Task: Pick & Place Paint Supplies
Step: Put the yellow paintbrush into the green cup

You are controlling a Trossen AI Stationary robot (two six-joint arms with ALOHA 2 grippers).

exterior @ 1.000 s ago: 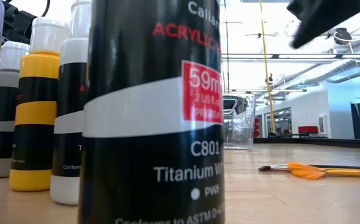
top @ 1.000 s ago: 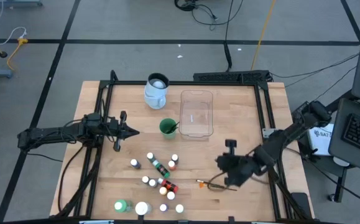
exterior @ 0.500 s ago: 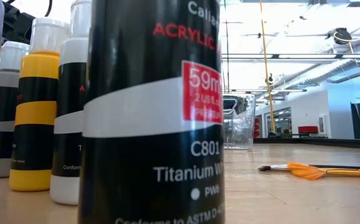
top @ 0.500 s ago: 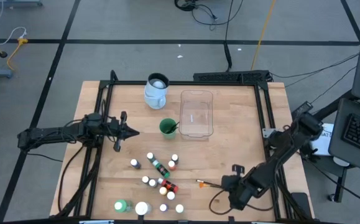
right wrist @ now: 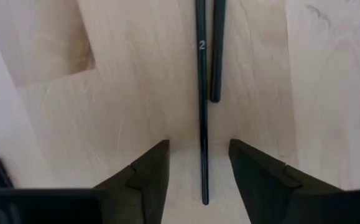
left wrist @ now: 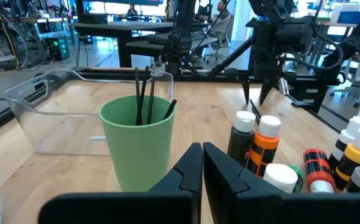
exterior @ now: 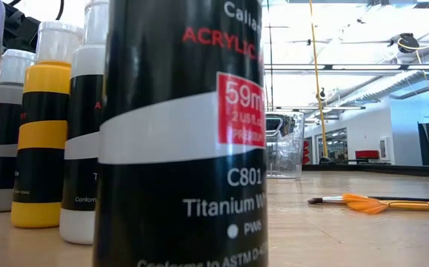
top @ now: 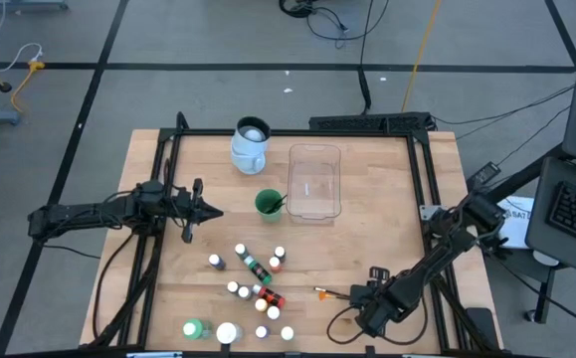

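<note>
Wooden table, green cup holding dark brushes, left end effector clenched, right end effector released astride a brush handle

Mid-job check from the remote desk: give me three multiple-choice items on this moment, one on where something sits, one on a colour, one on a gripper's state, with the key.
1. Where is the right gripper?
A. over the clear tub
B. low at the table's near right, over the brushes
C. beside the jug

2. What colour is the cup holding brushes?
A. green
B. red
C. white

3. How do the right gripper's fingers stand?
A. shut on a paint bottle
B. shut on nothing
C. open, either side of a thin dark brush handle

Key:
1 B: the high view shows it by the orange-tipped brush near the front right edge.
2 A: the left wrist view shows a green cup with dark handles standing in it.
3 C: the right wrist view shows a gap between the fingers with the handle running down the middle, not gripped.
</note>
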